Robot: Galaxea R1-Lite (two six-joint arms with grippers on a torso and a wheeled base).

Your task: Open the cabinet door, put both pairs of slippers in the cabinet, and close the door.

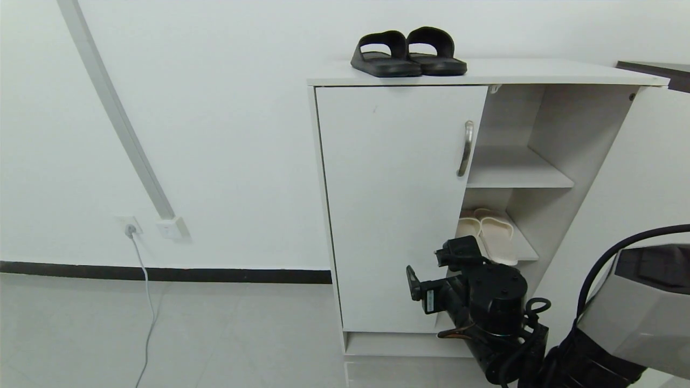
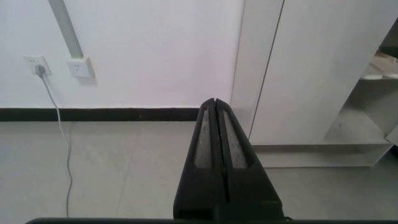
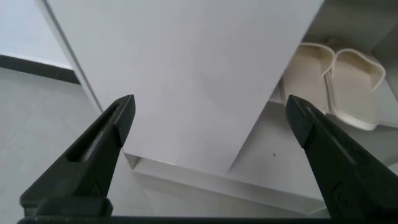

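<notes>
So the cream slippers (image 1: 488,234) sit side by side on the low shelf inside the cabinet (image 1: 539,70). The right claw (image 3: 210,106) is down by them, spread wide and empty, I think ready for the next pair. The black slippers (image 1: 408,54), chunky with wide straps, wait on top. The left claw (image 2: 214,109) is pressed together.

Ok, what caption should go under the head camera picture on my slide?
Black slippers wait on top of the white cabinet, cream slippers sit on its lower shelf, right door open.
</notes>
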